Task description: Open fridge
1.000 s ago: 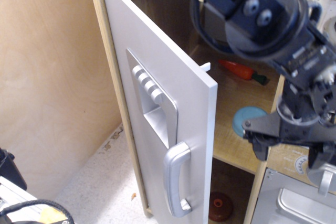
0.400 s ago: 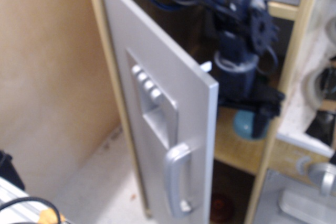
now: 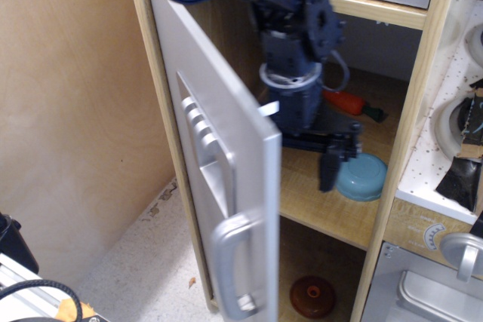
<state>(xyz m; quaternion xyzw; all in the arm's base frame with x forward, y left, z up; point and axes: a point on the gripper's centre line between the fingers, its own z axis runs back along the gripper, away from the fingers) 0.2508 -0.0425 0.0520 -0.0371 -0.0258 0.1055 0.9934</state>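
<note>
Matte grey flat door [image 3: 226,179] of the tall light-wood fridge [image 3: 166,156] stands partly open, its curved silver handle [image 3: 230,265] and recessed silver dispenser panel [image 3: 204,152] facing left. Behind the door, on the wooden shelf [image 3: 317,197], lie a round blue bowl [image 3: 364,179] and an orange toy carrot [image 3: 351,103]; a dark red round piece [image 3: 312,296] sits below the shelf. The dark blue arm reaches down inside the fridge, its black gripper [image 3: 332,156] just beside the bowl; its fingers are apart.
</note>
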